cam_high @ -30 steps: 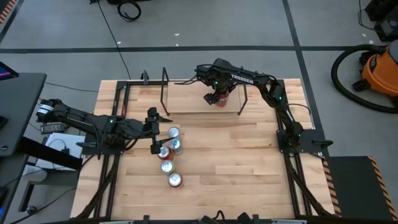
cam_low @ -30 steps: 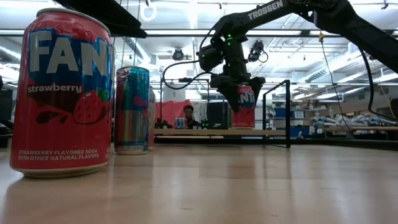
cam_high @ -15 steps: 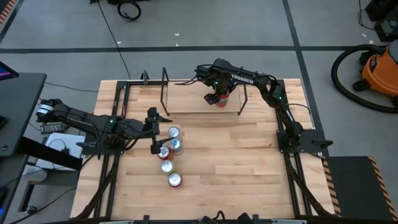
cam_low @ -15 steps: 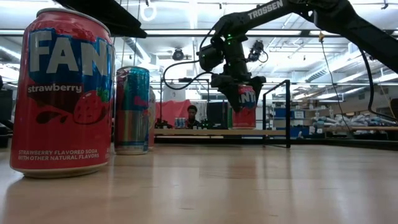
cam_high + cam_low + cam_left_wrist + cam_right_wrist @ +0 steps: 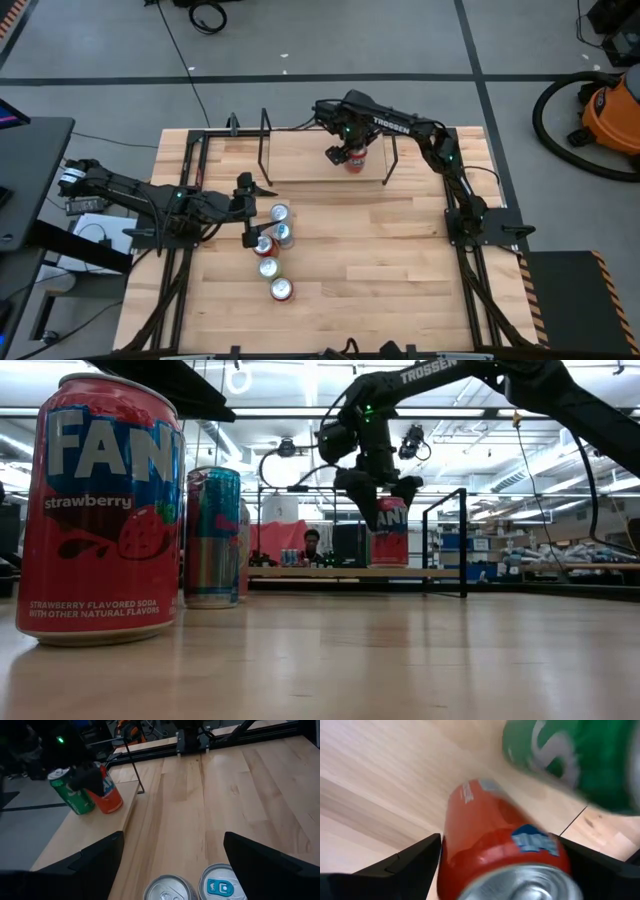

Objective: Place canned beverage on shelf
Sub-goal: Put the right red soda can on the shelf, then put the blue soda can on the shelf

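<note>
- Right pincer (image 5: 343, 153) sits over the shelf (image 5: 300, 160) at the far side of the surface (image 5: 380, 260); fingers wide, set either side of the red can (image 5: 354, 160) (not clamped).
- Red can (image 5: 391, 532) stands upright on the shelf plank, toward its right end, near the black rod upright (image 5: 464, 540).
- Green can (image 5: 71, 792) stands just beside the red one on the same plank; can't tell if they touch.
- Left pincer (image 5: 252, 186) hangs over the surface's left-centre part, fingers spread wide, holding nothing, just beside a cluster of cans.
- Cluster: five cans (image 5: 272, 250) approx., upright; in the low view a red strawberry soda can (image 5: 100, 510) fills the foreground w/ a teal can (image 5: 212, 538) behind it.
</note>
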